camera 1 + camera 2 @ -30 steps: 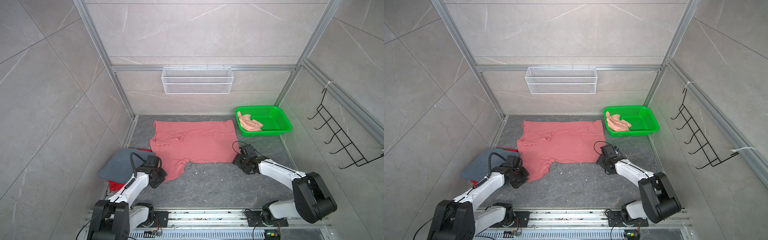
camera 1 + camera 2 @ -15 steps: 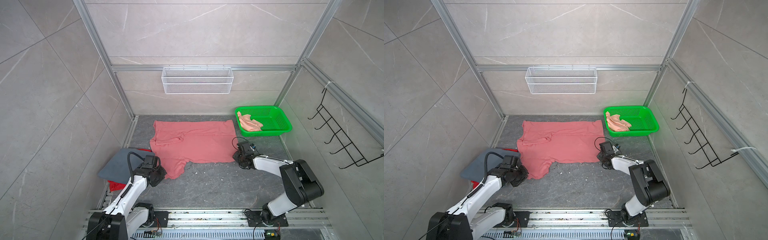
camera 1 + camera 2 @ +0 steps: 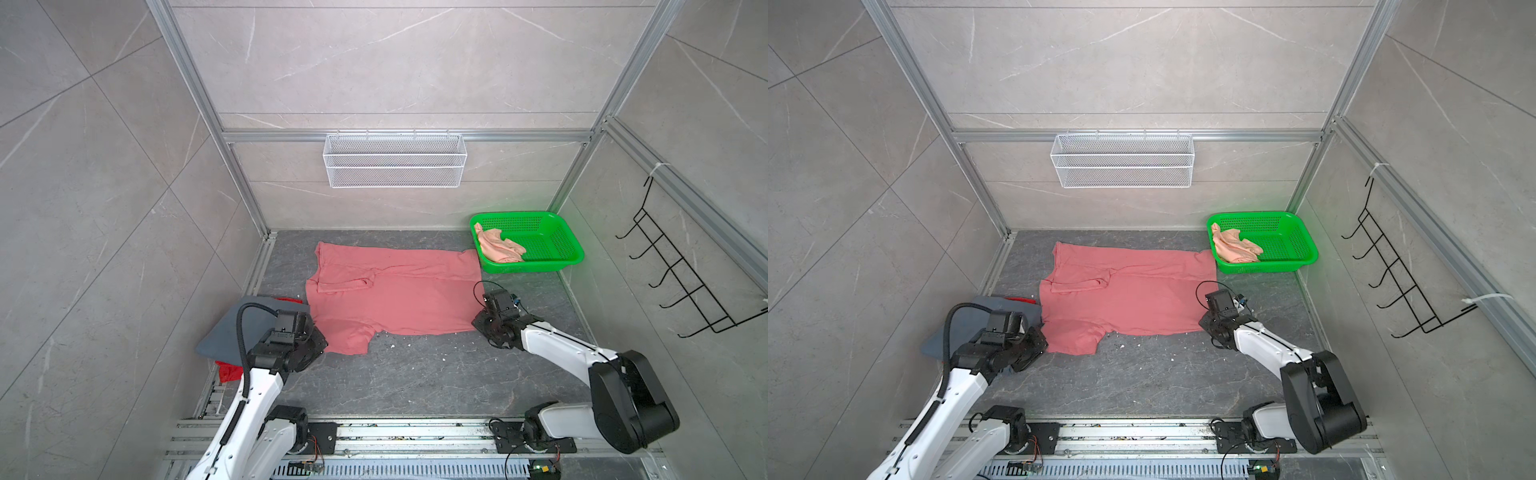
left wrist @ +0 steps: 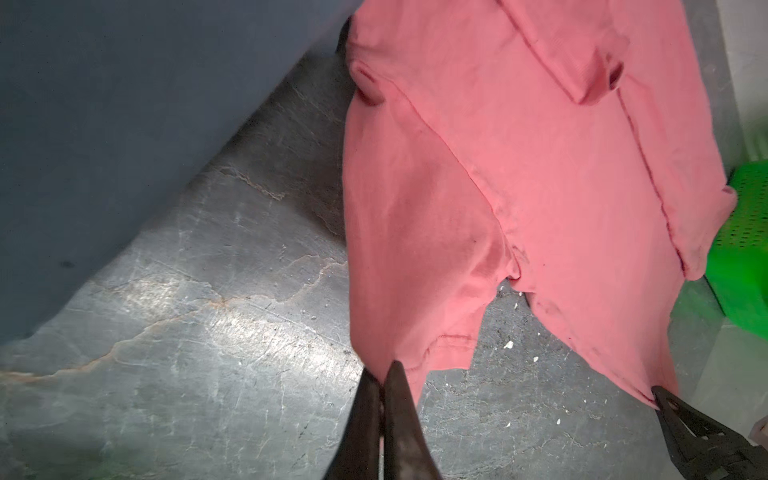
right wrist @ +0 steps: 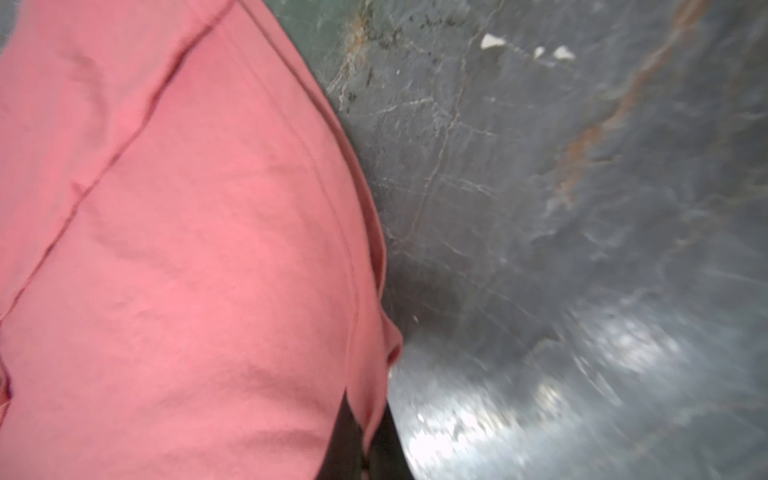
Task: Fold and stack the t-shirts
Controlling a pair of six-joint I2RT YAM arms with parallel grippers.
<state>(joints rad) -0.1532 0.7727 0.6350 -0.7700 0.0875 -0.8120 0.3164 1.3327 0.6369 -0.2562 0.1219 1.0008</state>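
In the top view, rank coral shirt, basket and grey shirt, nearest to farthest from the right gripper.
1. Coral shirt, its corner held by the right gripper.
2. Basket, back right.
3. Grey shirt, far left.

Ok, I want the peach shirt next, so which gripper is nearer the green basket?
Right. The right gripper pinches the coral pink t-shirt's corner just in front of the green mesh basket; the left gripper pinches its sleeve across the shirt, beside the grey-blue t-shirt.

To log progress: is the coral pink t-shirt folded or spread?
Partly folded: the coral pink t-shirt lies on the grey surface, its back side and one sleeve turned over its body.
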